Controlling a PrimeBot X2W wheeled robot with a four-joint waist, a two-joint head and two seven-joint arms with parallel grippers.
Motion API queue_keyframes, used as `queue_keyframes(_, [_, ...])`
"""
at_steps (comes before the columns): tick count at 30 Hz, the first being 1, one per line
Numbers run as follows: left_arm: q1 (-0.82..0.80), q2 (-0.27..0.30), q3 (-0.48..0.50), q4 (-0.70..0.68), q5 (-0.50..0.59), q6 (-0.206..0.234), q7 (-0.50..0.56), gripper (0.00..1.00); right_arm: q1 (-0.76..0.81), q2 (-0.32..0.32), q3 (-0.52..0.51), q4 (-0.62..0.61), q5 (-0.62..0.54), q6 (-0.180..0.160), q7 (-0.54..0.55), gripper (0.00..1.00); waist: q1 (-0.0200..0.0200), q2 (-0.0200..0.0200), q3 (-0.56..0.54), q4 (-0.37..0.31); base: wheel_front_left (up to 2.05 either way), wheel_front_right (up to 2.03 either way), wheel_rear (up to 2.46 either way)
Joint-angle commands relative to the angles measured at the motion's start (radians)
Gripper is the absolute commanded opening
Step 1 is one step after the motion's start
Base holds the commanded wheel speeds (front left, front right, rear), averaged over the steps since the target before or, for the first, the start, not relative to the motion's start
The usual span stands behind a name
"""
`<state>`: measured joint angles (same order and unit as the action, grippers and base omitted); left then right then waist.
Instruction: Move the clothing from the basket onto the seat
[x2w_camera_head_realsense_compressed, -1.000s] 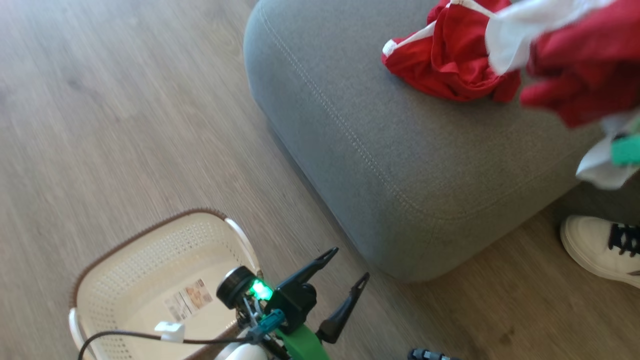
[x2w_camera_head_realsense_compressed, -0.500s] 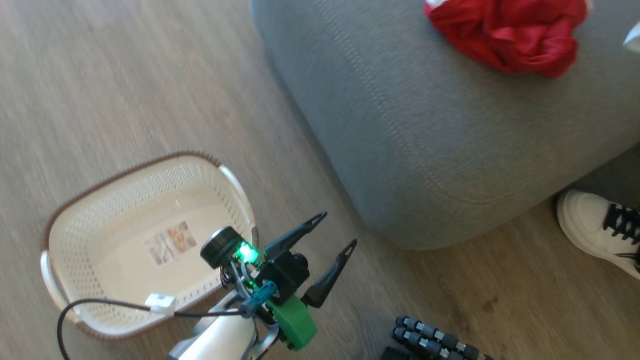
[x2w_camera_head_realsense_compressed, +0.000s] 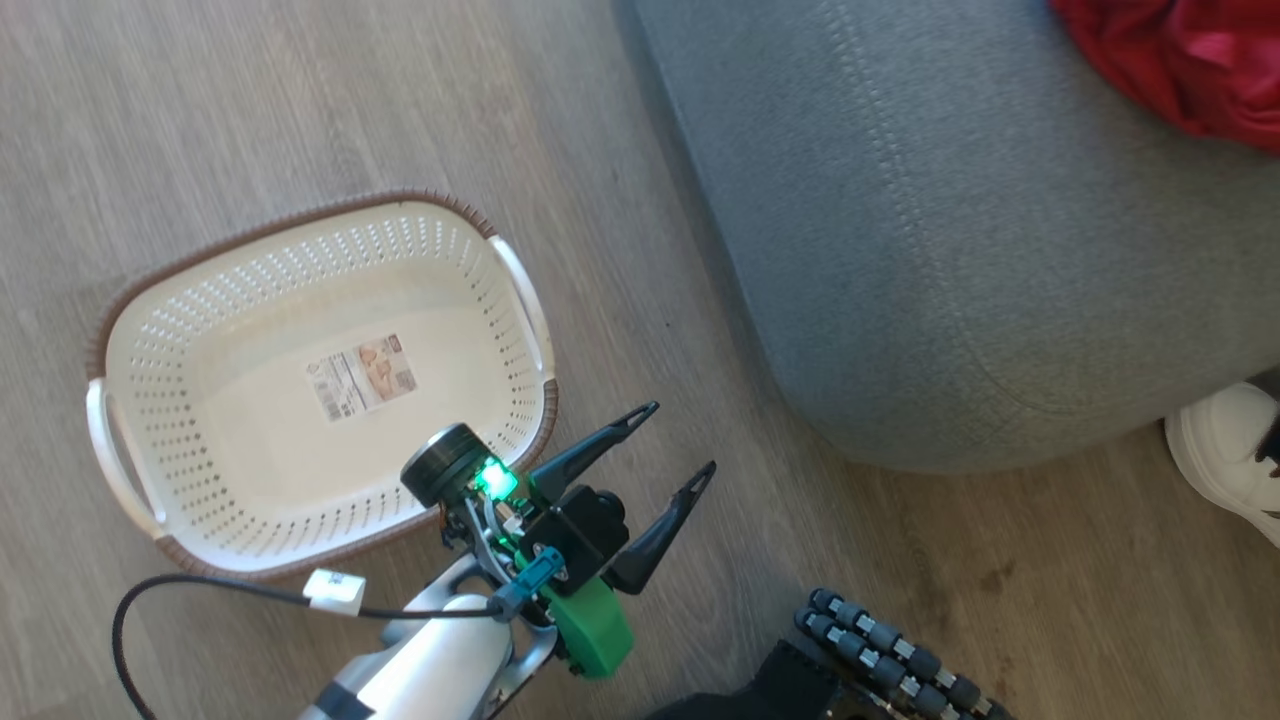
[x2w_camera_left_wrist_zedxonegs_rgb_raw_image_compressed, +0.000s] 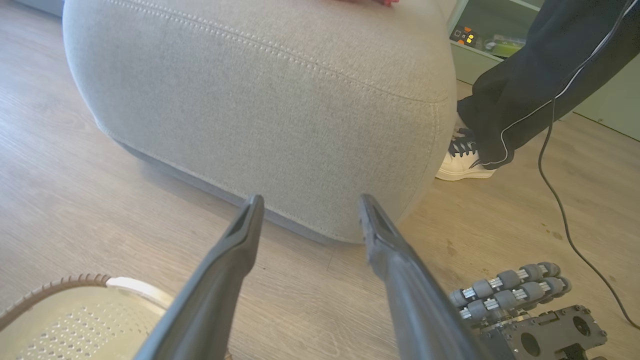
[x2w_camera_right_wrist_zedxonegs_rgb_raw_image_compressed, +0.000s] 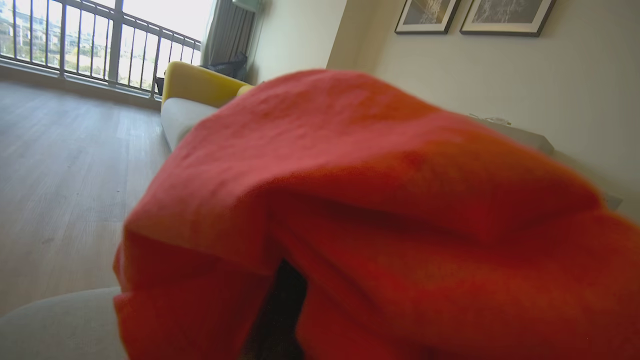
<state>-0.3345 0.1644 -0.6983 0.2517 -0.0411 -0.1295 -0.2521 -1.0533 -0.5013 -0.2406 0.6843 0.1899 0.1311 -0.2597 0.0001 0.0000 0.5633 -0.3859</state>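
Left gripper (x2w_camera_head_realsense_compressed: 680, 437) hangs empty over the floor (x2w_camera_head_realsense_compressed: 250, 100), its two dark fingers spread as wide as they go and aimed toward 1 o'clock in the head view, at the near flank of the seat (x2w_camera_head_realsense_compressed: 950, 250). Its pale forearm comes up from 6 o'clock. The wrist is level with the near end of the basket (x2w_camera_head_realsense_compressed: 180, 340), which lies at 9 o'clock of the fingers.

Right gripper (x2w_camera_right_wrist_zedxonegs_rgb_raw_image_compressed: 280, 300) is closed. A red garment (x2w_camera_right_wrist_zedxonegs_rgb_raw_image_compressed: 400, 200) is draped over and around its dark fingers in the right wrist view, so I judge that it grips this cloth.

What has changed over the last second is mostly the camera. The head has swung, so the basket now lies whole at 9 o'clock of the view. The red heap (x2w_camera_head_realsense_compressed: 1180, 60) on the seat has slid off toward the 1 o'clock corner, though neither thing has itself moved. The lifted garment that hung at 2 o'clock a second ago has left that view.

With its floor now in plain sight, the basket holds nothing but its label sticker (x2w_camera_head_realsense_compressed: 362, 377). The emptying looks done, and what seems left is to lay the carried garment on the seat by the heap.

A person's white shoe (x2w_camera_head_realsense_compressed: 1215, 455) stands at 3 o'clock, just beside the seat's corner.
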Motion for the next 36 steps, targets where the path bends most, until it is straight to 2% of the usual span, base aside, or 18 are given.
queue_keyframes(1, [-0.010, 0.002, 0.021, -0.020, 0.008, 0.002, -0.010, 1.00, -0.029, -0.020, -0.009, 0.015, -0.016, 0.000, -0.002, 0.00, -0.0001, 0.0000, 0.024, 0.018, 0.00, 0.00, 0.00])
queue_keyframes(8, [-0.030, 0.000, 0.040, -0.035, 0.020, 0.016, -0.010, 1.00, -0.077, -0.010, -0.012, 0.189, -0.049, 0.000, -0.002, 0.00, -0.0001, 0.0000, 0.083, 0.041, 0.00, 0.00, 0.00])
queue_keyframes(13, [-0.046, -0.005, 0.040, -0.033, 0.026, 0.021, -0.010, 1.00, -0.093, 0.002, 0.009, 0.270, -0.061, 0.000, -0.002, 0.00, -0.0001, 0.0000, 0.114, 0.057, 0.00, 0.00, 0.00])
queue_keyframes(20, [-0.060, -0.020, 0.035, -0.031, 0.026, 0.024, -0.010, 1.00, -0.096, 0.024, 0.116, 0.408, -0.040, 0.000, -0.002, 0.00, -0.0001, 0.0000, 0.124, 0.080, 0.00, 0.00, 0.00])
queue_keyframes(29, [-0.077, -0.029, 0.034, -0.038, 0.019, 0.021, -0.010, 1.00, -0.116, 0.007, 0.257, 0.519, 0.006, 0.000, -0.002, 0.00, -0.0001, 0.0000, 0.128, 0.092, 0.00, 0.00, 0.00])
queue_keyframes(30, [-0.078, -0.029, 0.034, -0.039, 0.017, 0.020, -0.010, 1.00, -0.120, 0.006, 0.265, 0.520, 0.018, 0.000, -0.002, 0.32, -0.0001, 0.0000, 0.128, 0.092, 0.00, 0.00, 0.00])
queue_keyframes(31, [-0.079, -0.030, 0.034, -0.040, 0.016, 0.019, -0.010, 1.00, -0.122, 0.007, 0.278, 0.519, 0.026, 0.000, -0.002, 1.00, -0.0001, 0.0000, 0.126, 0.092, 0.00, 0.00, 0.00])
queue_keyframes(36, [-0.076, -0.038, 0.032, -0.036, 0.008, 0.016, -0.010, 1.00, -0.116, -0.006, 0.347, 0.524, 0.047, 0.000, -0.002, 1.00, -0.0001, 0.0000, 0.099, 0.091, 0.00, 0.00, 0.00])
